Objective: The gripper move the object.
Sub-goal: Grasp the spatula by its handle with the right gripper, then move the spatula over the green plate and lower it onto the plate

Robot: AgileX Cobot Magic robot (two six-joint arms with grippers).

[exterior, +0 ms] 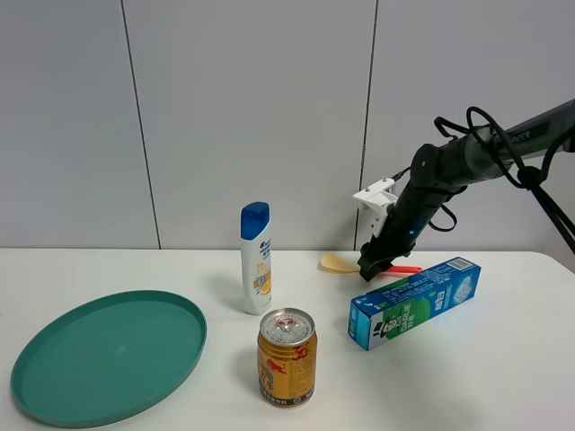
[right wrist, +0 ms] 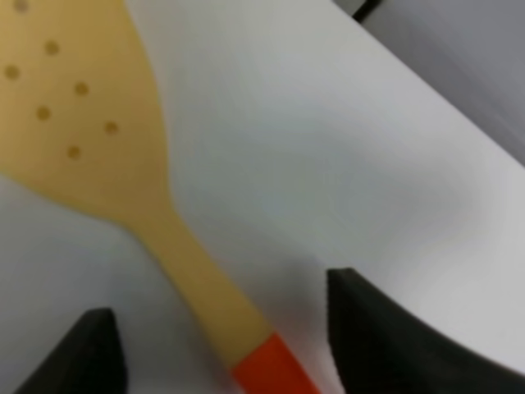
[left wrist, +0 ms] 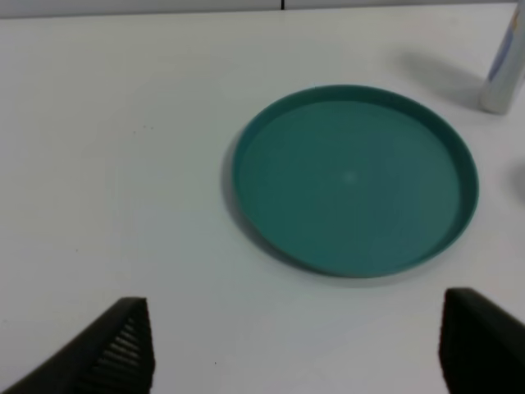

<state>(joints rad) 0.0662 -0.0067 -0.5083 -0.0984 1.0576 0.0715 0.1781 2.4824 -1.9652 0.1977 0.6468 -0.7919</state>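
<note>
Both jaws of the right gripper [exterior: 375, 268] stand apart astride the neck of the spatula [exterior: 339, 263], which lies flat on the table [exterior: 503, 377] just behind the toothpaste box [exterior: 418, 301]; grasp and move are judged not yet made. The left gripper [left wrist: 295, 336], likewise spread, hangs near the green plate [left wrist: 353, 176]. In the exterior view the right gripper hides the handle's middle, and jaw contact cannot be told.

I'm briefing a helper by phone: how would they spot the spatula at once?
On the white table, look behind the blue-green toothpaste box, beneath the right gripper. The spatula lies flat there: the only tan perforated blade with an orange-red handle.
</note>
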